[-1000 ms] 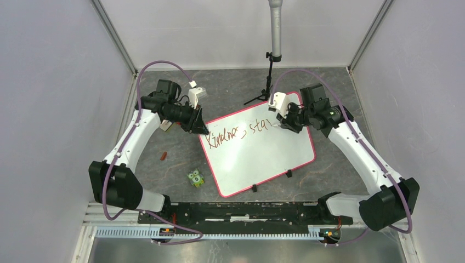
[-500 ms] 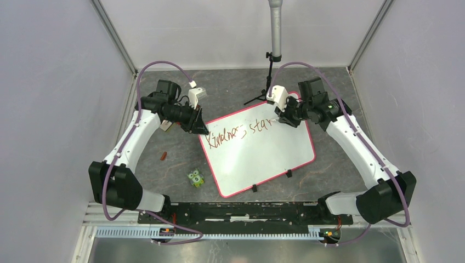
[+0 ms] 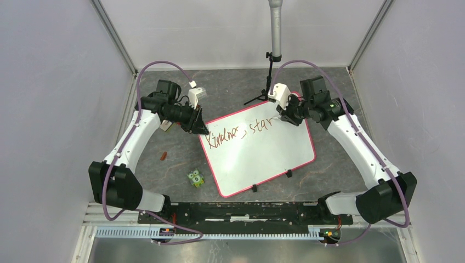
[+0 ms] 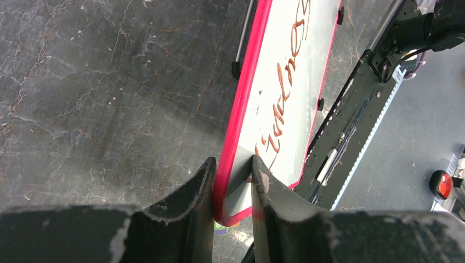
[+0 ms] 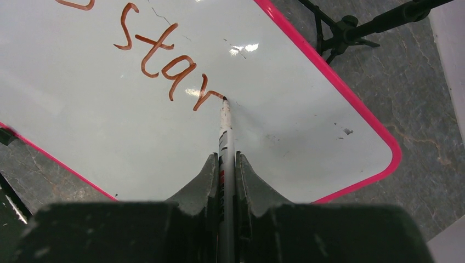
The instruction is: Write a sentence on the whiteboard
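The whiteboard (image 3: 263, 150) lies tilted on the dark table, white with a red-pink frame. The sentence (image 3: 238, 131) reads "Kindness star" in brownish-red script along the far edge; it also shows in the right wrist view (image 5: 164, 60) and the left wrist view (image 4: 282, 98). My left gripper (image 3: 200, 129) is shut on the whiteboard's far left corner (image 4: 233, 164). My right gripper (image 3: 285, 117) is shut on a white marker (image 5: 225, 142). The marker's tip touches the board at the end of the "r".
A small green owl toy (image 3: 196, 178) sits left of the board's near corner. A small red cap (image 3: 163, 156) lies further left. A black tripod stand (image 3: 267, 82) with a grey pole stands behind the board. Grey walls enclose the table.
The right gripper moved slightly up with the marker. The writing grew from "sta" to "star". The left arm has not moved.
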`<state>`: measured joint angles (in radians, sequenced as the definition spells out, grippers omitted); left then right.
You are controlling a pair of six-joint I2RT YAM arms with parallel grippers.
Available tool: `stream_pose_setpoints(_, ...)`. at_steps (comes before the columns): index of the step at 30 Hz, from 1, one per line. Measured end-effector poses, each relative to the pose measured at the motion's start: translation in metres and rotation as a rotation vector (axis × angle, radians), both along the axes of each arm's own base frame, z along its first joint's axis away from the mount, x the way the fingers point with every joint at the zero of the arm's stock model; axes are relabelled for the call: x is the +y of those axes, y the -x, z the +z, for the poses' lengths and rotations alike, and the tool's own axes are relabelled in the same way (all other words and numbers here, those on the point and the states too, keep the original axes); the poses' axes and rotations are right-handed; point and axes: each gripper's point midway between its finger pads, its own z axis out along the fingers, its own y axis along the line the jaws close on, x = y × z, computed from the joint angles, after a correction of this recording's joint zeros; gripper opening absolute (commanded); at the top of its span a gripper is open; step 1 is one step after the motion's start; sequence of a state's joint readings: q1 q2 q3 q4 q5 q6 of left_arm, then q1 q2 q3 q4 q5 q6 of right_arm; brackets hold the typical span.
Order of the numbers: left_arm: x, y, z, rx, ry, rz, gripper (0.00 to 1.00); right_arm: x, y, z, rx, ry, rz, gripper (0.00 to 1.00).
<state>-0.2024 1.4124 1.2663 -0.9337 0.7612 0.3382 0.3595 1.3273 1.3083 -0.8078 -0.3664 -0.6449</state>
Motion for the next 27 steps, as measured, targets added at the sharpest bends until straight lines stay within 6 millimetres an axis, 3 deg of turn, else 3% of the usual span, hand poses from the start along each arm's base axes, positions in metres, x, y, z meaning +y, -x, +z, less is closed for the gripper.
stream_pose_setpoints(7, 0.0, 0.0, 0.0, 0.0, 0.0, 0.0, 0.02, -0.0015, -0.0006, 0.008, -0.019, 0.0, -0.002, 0.0)
stream_pose_setpoints(27, 0.0001, 0.0005, 0.0001, -0.005, 0.001, 0.0, 0.02, -0.0073, -0.0056, 0.0023, -0.019, 0.034, -0.02, 0.0)
